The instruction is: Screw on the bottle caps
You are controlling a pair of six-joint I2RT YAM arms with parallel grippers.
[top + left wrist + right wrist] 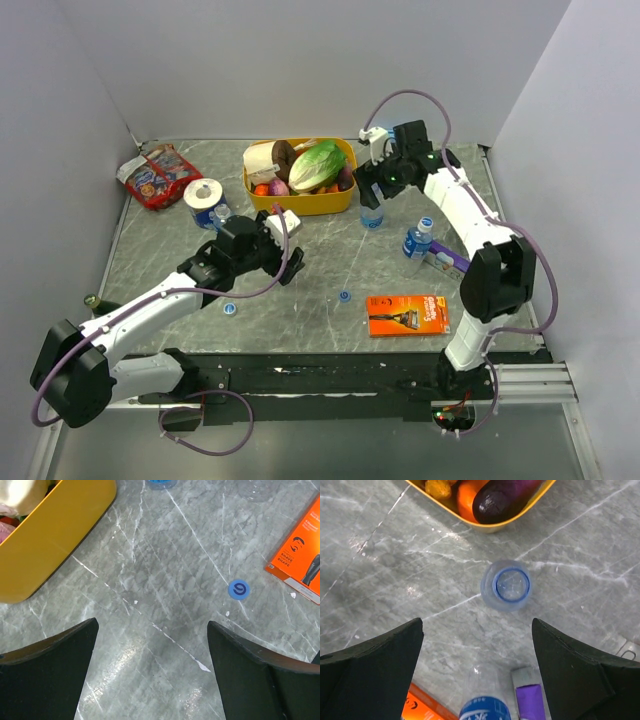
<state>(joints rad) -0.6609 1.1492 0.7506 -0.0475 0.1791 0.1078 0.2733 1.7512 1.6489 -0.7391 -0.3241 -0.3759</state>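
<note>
Veined marble table [165,555], round blue cap [238,589], clear bottle [506,586], left gripper [152,622] and right gripper [478,622] spread wide

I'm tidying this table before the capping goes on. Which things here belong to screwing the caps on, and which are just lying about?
Belongs to the job:
- open bottle
- bottle near the right arm
- bottle by the toilet roll
- loose bottle caps

Just lying about:
- yellow tub of vegetables
- razor pack
- snack bag
- toilet roll
</note>
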